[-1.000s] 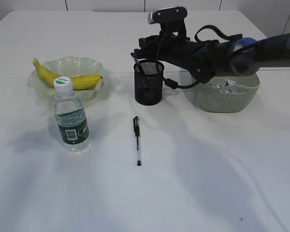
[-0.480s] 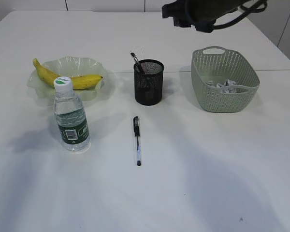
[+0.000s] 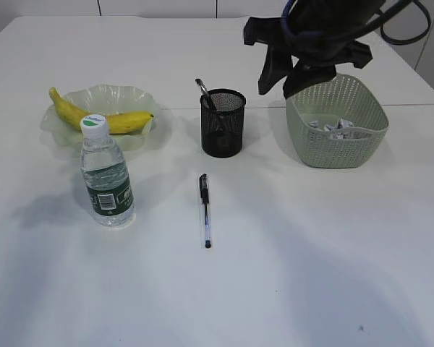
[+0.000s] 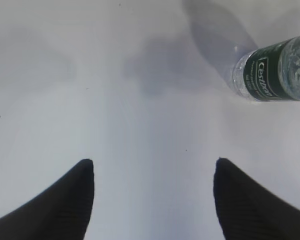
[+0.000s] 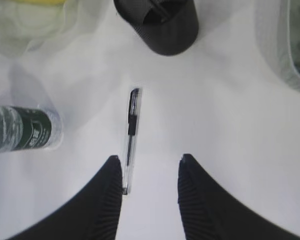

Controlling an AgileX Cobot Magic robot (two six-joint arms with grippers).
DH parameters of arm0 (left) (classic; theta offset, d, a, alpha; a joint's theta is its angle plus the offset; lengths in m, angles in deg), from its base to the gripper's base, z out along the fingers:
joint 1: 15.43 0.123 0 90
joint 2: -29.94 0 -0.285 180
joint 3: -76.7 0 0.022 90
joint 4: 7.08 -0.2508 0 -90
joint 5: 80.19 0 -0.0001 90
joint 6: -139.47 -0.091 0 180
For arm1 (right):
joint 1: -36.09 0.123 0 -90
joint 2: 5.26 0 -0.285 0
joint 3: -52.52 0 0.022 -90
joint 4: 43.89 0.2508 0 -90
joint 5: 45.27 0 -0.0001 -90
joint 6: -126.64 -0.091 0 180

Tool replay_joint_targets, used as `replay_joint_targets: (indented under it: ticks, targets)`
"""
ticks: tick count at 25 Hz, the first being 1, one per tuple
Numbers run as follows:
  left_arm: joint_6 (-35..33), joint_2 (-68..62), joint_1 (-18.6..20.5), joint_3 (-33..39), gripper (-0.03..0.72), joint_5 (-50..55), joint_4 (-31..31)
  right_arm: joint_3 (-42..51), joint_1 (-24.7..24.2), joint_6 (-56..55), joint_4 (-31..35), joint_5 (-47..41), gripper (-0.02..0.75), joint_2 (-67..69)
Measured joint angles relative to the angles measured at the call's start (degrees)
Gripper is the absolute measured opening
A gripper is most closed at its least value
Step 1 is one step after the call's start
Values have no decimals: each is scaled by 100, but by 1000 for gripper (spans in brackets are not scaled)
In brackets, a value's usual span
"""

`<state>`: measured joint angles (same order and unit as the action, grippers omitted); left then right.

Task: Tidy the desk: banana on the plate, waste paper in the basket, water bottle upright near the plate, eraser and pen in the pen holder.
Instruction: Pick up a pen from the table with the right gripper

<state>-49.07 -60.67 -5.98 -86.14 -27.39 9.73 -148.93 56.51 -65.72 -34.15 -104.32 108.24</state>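
Observation:
A yellow banana (image 3: pixel 105 120) lies on the pale green plate (image 3: pixel 141 96). The water bottle (image 3: pixel 107 176) stands upright in front of the plate. A black-capped clear pen (image 3: pixel 205 210) lies on the table in front of the black mesh pen holder (image 3: pixel 223 124), which has a dark stick-like item (image 3: pixel 203 92) poking out. No eraser shows. Crumpled waste paper (image 3: pixel 336 127) lies in the green basket (image 3: pixel 315 148). My right gripper (image 3: pixel 281 81) is open and empty, high between holder and basket; in its wrist view (image 5: pixel 150 162) the pen (image 5: pixel 131 134) lies by its left finger. My left gripper (image 4: pixel 152 167) is open over bare table.
The right wrist view also shows the pen holder (image 5: pixel 165 22), the bottle (image 5: pixel 21 129), the plate (image 5: pixel 30 22) and the basket's edge (image 5: pixel 285 55). The bottle (image 4: pixel 275 67) sits at the top right of the left wrist view. The table's back edge runs behind the basket.
My right arm has drawn back from over the pen holder, gone up and to the right, and now hangs with its fingers pointing down beside the basket. The objects have not moved.

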Motion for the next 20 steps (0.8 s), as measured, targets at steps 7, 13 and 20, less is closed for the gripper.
replay_joint_targets:
  ticks: [7, 13, 20]
  targets:
    - [0, 0, 0, 0, 528, -99, 0, 0, 491, -392, 83, -60, 281, 209]
    - [0, 0, 0, 0, 528, -108, 0, 0, 763, -725, 117, -18, 281, 799]
    - [0, 0, 0, 0, 528, -159, 0, -474, 971, -864, 162, -21, 281, 1541]
